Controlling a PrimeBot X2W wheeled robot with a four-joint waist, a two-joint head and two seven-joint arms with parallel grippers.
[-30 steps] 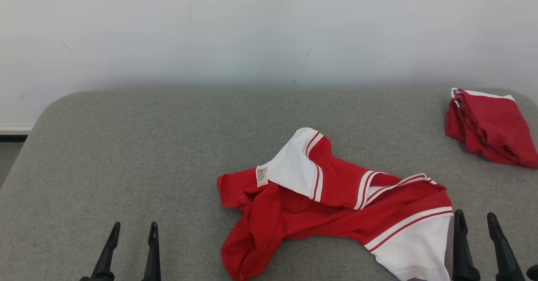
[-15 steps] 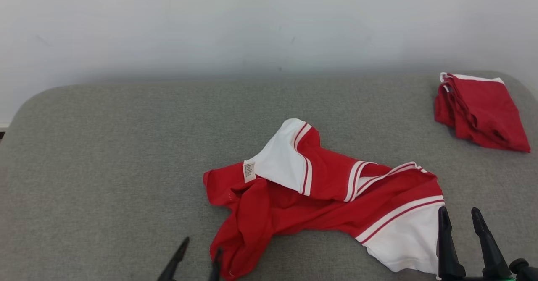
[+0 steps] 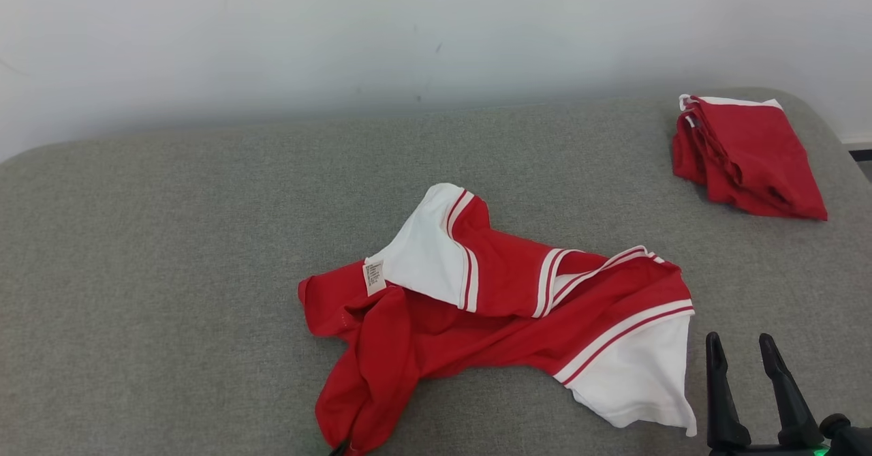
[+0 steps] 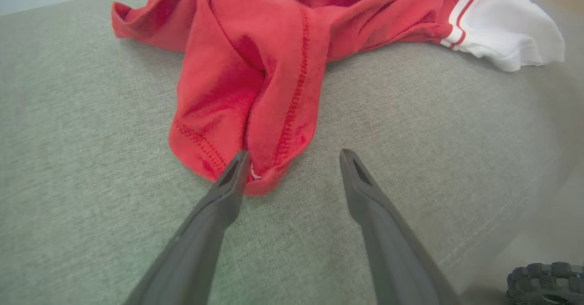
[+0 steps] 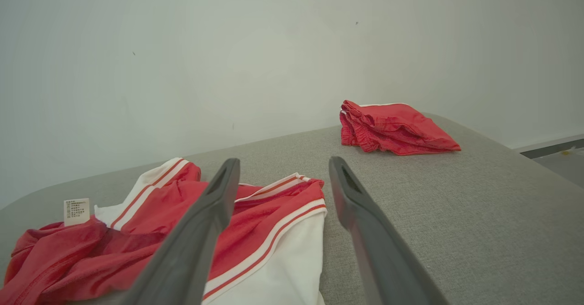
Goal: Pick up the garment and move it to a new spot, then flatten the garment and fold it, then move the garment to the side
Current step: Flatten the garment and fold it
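The red and white garment (image 3: 497, 306) lies crumpled in the middle of the frame. The left claw (image 4: 294, 154), spread apart, is at its red bottom edge. The right claw (image 3: 739, 338), lower right, is apart too.

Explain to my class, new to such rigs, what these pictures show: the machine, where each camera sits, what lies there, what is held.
It is a wheeled robot with two arms, each ending in a two-fingered gripper. One picture looks down from its head; the others look along each wrist's fingers. On the grey padded surface lie a crumpled red-and-white garment and, far right, a folded red garment. The left gripper is open at the crumpled one's red hem; the right gripper is open beside its white end. Nothing is held.
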